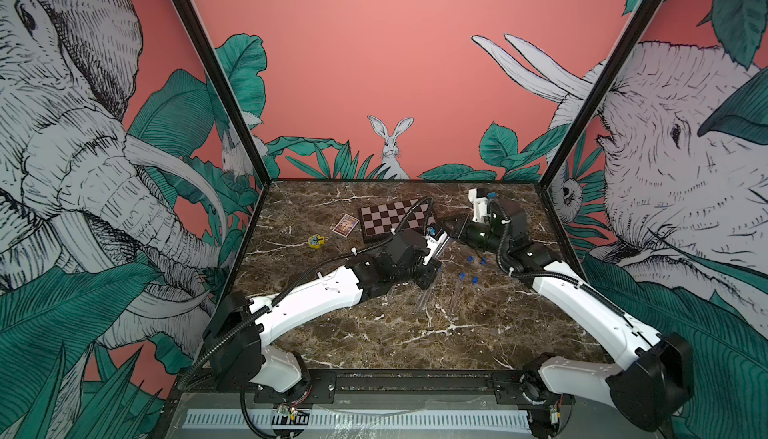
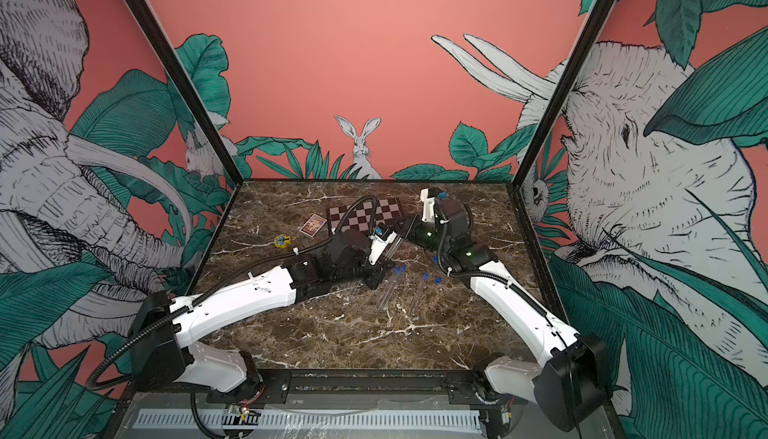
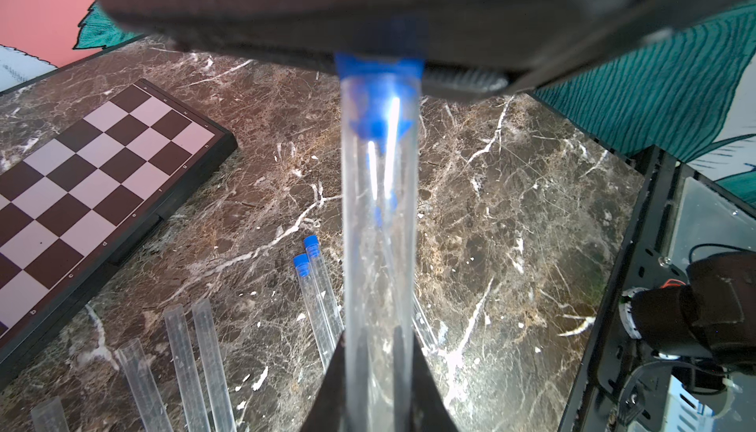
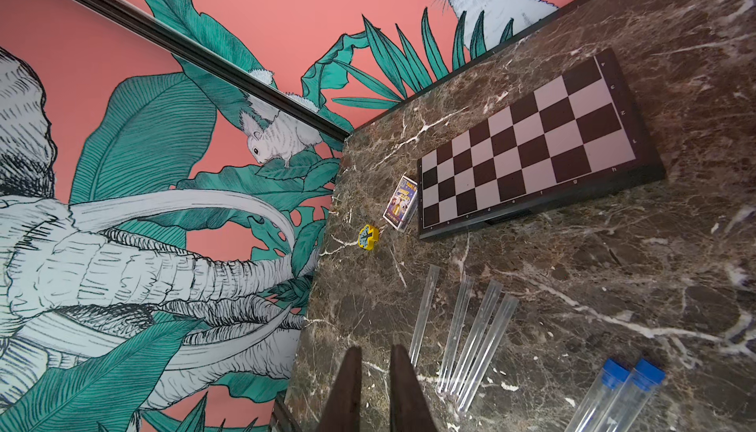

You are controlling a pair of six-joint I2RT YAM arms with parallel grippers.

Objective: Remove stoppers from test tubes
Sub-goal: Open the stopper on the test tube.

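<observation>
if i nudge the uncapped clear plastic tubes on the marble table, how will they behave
Likely to roll: the round uncapped clear plastic tubes lie loose on the smooth marble table. Probably stiff and light: straight, thin, empty.

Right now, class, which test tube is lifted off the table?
The test tube gripped in the left claw, with a blue stopper on its end; the other tubes lie flat on the marble table.

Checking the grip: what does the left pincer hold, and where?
Left pincer: a test tube, gripped on its clear body, far from its blue stopper.
</observation>
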